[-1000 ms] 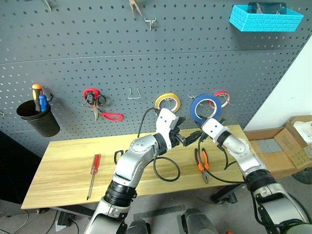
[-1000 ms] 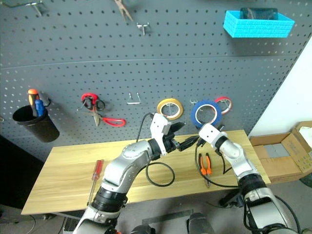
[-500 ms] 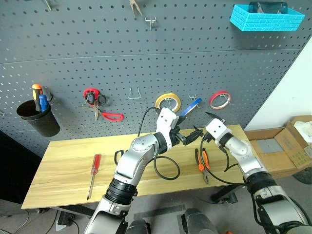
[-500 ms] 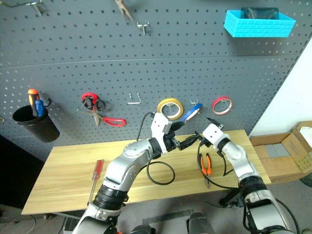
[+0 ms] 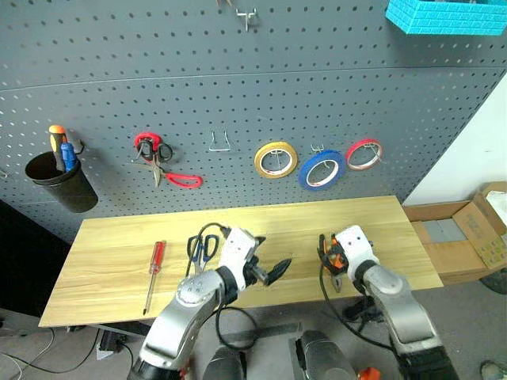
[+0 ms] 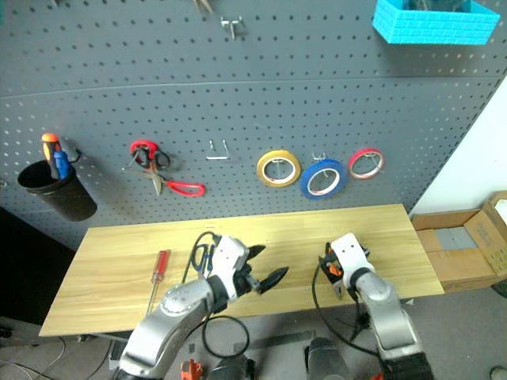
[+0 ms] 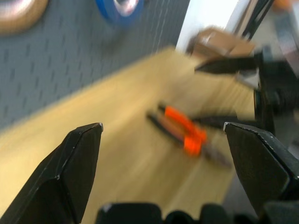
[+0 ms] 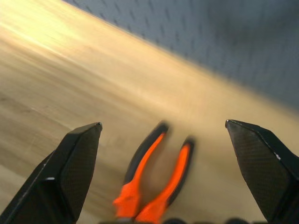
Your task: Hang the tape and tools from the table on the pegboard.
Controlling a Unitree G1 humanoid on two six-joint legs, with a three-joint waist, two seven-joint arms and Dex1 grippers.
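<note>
Pliers (image 8: 156,179) are what we're lined up on: they lie flat near the right end of the table (image 5: 119,253), handles toward the far side in the right wrist view, right in front of our right gripper (image 8: 163,154). Its jaws stand spread wide with nothing between them, hovering just above. The left gripper (image 5: 273,271) is spread wide too, empty, near the table's front edge around the middle.

Handling-wise, we reckon the pliers are the heaviest item here: stiff steel, nose-heavy, with rubbery orange-and-black grips that shouldn't slip. We'd pinch across both handles close to the pivot so the weight doesn't swing, leaving the gap between the handles free for a hook.

The scissors (image 5: 202,247) lie left of centre, just beside the left arm. Light and rigid, with slick plastic loops, so we'd grab across the blades or the neck and let a loop catch the peg. The screwdriver (image 5: 153,273) sits further left, slim and round, so it'll probably roll; mid-handle is the safest hold.

The tape (image 5: 321,169) hangs on the pegboard (image 5: 238,95) between the yellow roll (image 5: 276,159) and the red roll (image 5: 363,153), so that one looks done.
</note>
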